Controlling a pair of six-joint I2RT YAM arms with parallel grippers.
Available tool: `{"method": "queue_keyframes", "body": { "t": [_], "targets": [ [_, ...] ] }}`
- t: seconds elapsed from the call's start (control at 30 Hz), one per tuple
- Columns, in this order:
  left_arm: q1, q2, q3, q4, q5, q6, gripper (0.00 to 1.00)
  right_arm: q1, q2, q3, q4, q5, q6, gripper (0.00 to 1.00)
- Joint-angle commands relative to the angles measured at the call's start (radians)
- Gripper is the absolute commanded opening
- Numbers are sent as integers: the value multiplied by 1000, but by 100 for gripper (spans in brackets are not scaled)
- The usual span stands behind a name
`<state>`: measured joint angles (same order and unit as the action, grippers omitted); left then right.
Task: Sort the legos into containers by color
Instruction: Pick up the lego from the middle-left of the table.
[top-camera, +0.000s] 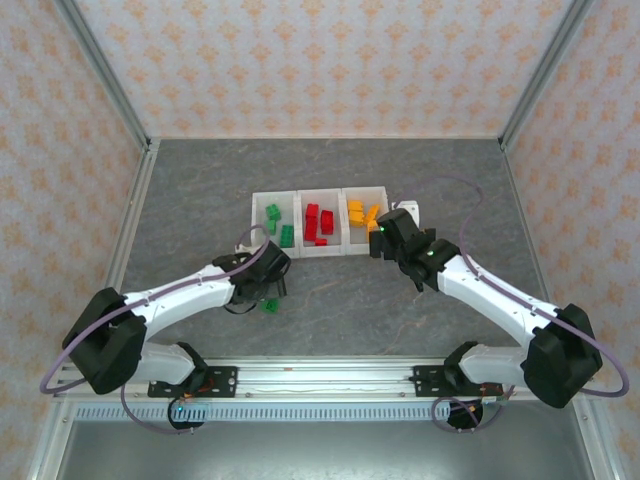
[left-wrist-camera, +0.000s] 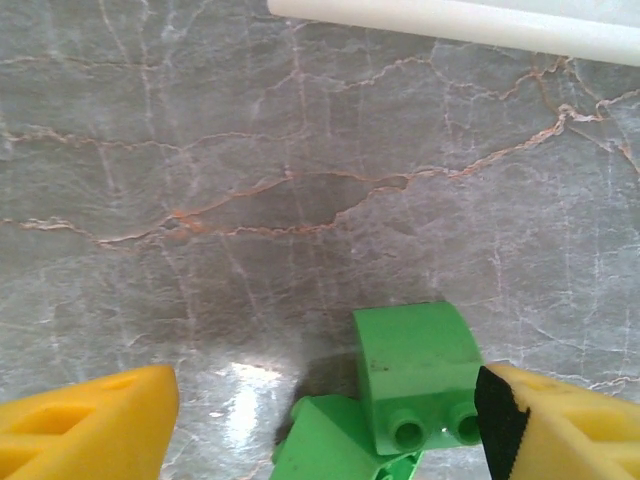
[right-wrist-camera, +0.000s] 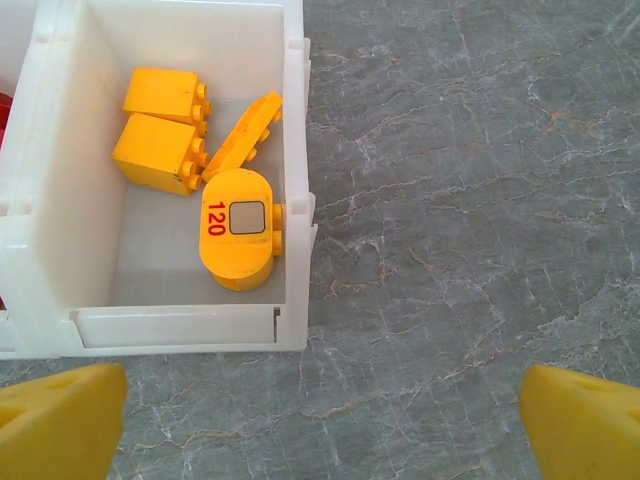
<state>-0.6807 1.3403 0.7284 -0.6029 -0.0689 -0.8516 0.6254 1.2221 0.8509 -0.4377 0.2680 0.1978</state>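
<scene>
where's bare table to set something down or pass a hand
Free: the table behind the bins up to the back wall, the strips either side of them, and the middle patch in front. Crowded: near their left end, where the left fingers flank green legos.

A grey stone-look table is sitting inside a papered booth.
Three walls are showing cream paper with a repeating orange flower pattern. Slanted metal posts are framing the corners, a silver rail is running along the near edge, and soft light is glinting off the veined tabletop.
</scene>
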Motion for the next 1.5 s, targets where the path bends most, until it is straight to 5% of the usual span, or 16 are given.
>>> {"method": "queue_keyframes", "body": {
  "t": [0.0, 0.67, 0.87, 1.47],
  "targets": [
    [-22, 34, 21, 35, 12, -30, 79, -4, -18, 22, -10, 10, 2, 100],
    [-29, 228, 83, 84, -4, 39, 61, -4, 1, 27, -15, 7, -3, 100],
    [-28, 256, 99, 91, -21, 52, 44, -4, 10, 30, -16, 9, -4, 100],
    [-30, 152, 157, 93, -107, 86, 28, -4, 17, 33, -16, 16, -6, 100]
  ]
}}
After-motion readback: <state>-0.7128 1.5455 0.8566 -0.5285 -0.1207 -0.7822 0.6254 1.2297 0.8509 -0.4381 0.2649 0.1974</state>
